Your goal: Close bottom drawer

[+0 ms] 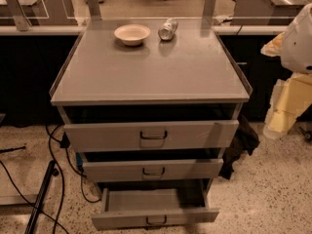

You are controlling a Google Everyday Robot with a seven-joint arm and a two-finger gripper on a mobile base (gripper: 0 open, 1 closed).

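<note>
The grey metal cabinet (146, 67) has three drawers. The bottom drawer (195, 216), with the shortest front and a small dark loop handle (156, 221), is pulled well out, and its bare inside floor shows. The middle drawer (112, 171) and the top drawer (107, 136) each stand out a little. My arm's white and pale yellow parts hang at the right edge. The gripper (285, 108) is there, to the right of the cabinet above the height of the cabinet top. It is apart from all the drawers and holds nothing that I can see.
A cream bowl (132, 33) and a silver can (167, 29) lying on its side sit at the back of the cabinet top. Black cables (53, 174) and a dark bar (41, 199) lie on the floor to the left. A dark cloth (242, 143) hangs by the cabinet's right side.
</note>
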